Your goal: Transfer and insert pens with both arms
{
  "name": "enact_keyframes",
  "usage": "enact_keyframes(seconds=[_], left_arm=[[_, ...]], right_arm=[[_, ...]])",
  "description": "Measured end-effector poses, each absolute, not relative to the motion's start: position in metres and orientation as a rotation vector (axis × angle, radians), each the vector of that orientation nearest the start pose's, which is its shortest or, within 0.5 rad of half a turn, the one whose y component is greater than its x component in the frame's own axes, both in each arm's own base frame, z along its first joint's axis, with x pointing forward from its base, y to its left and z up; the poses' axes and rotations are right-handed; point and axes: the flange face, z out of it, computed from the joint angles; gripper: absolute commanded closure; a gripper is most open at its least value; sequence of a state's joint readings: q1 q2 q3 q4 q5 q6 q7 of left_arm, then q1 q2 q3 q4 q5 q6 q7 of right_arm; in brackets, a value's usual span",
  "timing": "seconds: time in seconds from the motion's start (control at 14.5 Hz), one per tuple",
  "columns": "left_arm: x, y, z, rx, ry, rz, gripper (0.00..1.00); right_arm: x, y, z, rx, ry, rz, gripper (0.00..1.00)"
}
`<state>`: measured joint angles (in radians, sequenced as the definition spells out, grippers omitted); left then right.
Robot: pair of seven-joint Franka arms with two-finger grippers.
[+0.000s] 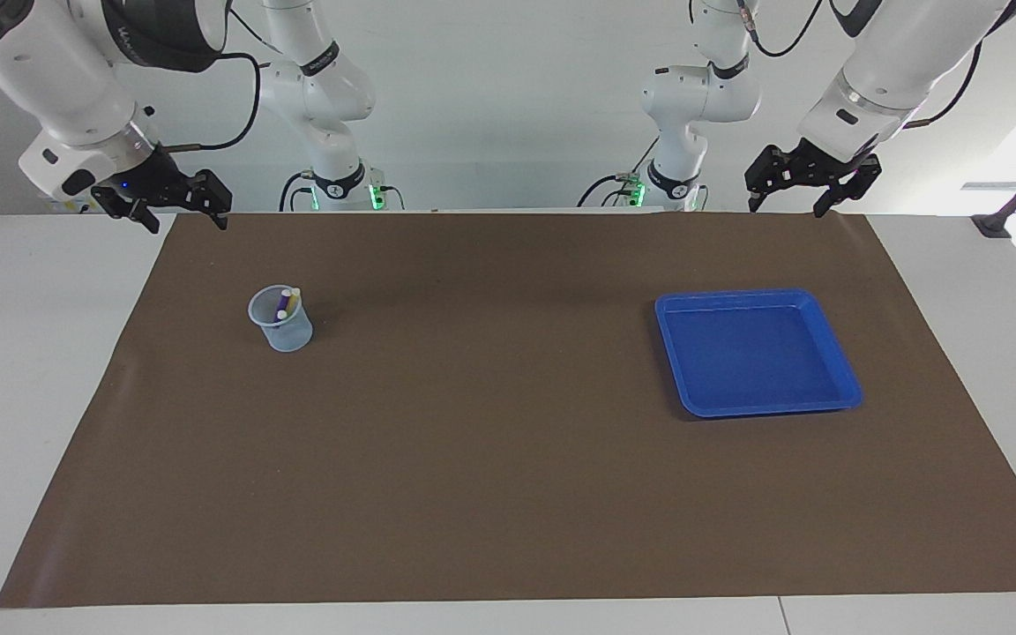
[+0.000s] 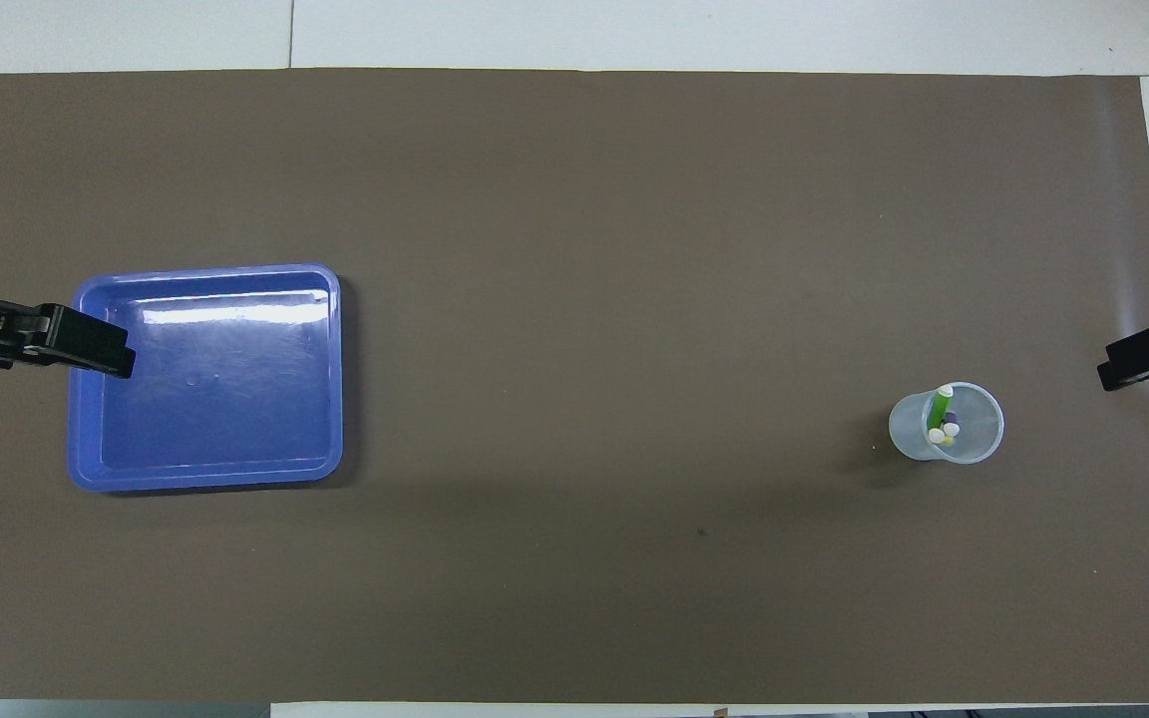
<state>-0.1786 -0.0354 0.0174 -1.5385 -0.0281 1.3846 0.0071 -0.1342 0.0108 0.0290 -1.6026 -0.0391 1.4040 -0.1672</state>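
Three pens [image 2: 942,419] stand in the cup [image 1: 281,324], below and clear of the right fingers [image 1: 175,205], which hang wide and empty. Left fingers [image 1: 797,181] hover wide, empty, over the desk's edge near the tray [image 1: 830,335], seemingly parked, finished.

Pens [image 2: 944,419] half-hidden inside cup [image 2: 973,444]

A brown mat [image 2: 574,249] is spread over the table. A blue tray [image 2: 335,379] is set toward the left arm's end, its edge overlapped by the left gripper [image 2: 96,344]. A clear cup [image 2: 978,444] holding the pens [image 2: 942,417] is placed toward the right arm's end, near the right gripper [image 2: 1138,364].
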Motion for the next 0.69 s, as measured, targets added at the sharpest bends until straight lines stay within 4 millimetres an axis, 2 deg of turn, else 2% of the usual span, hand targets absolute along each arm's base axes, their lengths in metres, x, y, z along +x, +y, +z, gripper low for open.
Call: enact_keyframes(seconds=[0.28,0.69], left_arm=[[0.516,-0.092,0.643,-3.133,0.285,0.189,0.00],[0.515,-0.092,0.643,-3.132,0.286,0.191,0.00]], right_arm=[[0.539,-0.045,0.586,-3.134,-0.116,0.349,0.00],[0.541,-0.045,0.581,-3.135,-0.082,0.364,0.00]])
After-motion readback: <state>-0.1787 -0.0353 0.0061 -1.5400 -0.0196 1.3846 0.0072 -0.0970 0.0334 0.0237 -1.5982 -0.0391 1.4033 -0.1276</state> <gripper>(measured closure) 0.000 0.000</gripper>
